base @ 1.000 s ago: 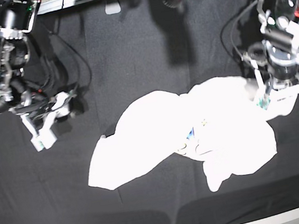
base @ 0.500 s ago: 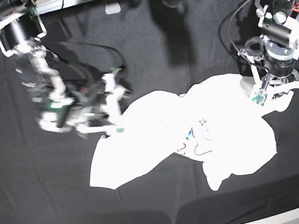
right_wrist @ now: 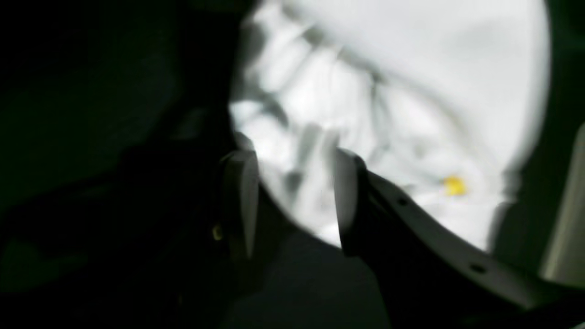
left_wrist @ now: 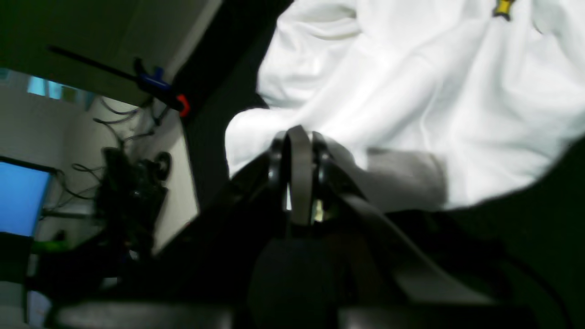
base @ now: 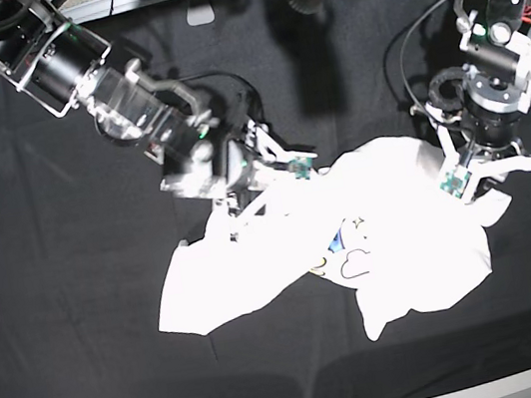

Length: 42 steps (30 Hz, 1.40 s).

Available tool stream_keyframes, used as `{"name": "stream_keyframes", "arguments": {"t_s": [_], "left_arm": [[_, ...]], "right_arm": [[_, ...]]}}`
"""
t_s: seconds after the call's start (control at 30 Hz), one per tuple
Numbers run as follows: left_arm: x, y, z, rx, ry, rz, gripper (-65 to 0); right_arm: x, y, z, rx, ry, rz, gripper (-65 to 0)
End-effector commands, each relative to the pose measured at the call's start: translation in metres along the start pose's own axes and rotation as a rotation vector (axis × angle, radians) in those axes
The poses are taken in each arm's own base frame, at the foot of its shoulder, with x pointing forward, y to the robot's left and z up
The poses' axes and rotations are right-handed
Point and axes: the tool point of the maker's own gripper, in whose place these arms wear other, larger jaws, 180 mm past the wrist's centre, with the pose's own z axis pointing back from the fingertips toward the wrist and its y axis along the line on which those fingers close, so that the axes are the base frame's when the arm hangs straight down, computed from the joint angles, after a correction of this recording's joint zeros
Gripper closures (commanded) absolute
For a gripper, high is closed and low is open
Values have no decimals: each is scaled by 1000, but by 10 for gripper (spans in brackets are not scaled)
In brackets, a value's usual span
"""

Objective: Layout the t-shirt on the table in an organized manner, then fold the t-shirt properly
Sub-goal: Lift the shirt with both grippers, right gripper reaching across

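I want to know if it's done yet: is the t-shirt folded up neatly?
No, the t-shirt lies crumpled and spread unevenly on the table, with uneven edges and loose flaps rather than a tidy fold.

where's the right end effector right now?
In the base view the right end effector is left of centre, over the upper-left edge of the crumpled t-shirt on the table; its wrist view shows the fingers apart with white cloth between them.

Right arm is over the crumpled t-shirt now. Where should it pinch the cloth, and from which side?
Probably the raised fold on the t-shirt at its far edge, under the right gripper. Come straight down from above: the right wrist view shows a ridge of cloth between the spread fingers, easier to pinch than flat fabric.
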Motion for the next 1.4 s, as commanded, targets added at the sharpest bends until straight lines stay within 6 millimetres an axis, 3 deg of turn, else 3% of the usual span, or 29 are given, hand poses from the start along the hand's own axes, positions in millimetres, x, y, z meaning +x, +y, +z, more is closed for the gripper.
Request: {"name": "stream_keyframes", "arguments": {"t_s": [0.0,0.13,0.43,0.77,1.0,1.2,1.37], "left_arm": [[13,23,-2,80,-46,-20,0],[20,41,-15,121,-55,-14,0],[8,32,-28,65,-28,40,0],[2,31,-31,61,-8,39,0],[2,31,-31,61,-7,40,0],[2,31,-31,61,-8,40,0],[2,31,-31,61,-7,40,0]], "right_arm": [[11,-21,5,-76,-37,13,-249],[25,-34,7,-178,-93,52,-249],[48,-35,10,-194,-198,75,-249],[45,-37,8,-204,-188,78,-194],[23,-54,-15,-234,-118,37,-194],[53,-53,-29,-215,-174,15,-194],[57,-50,-44,-211,-132,33,-194]]}}
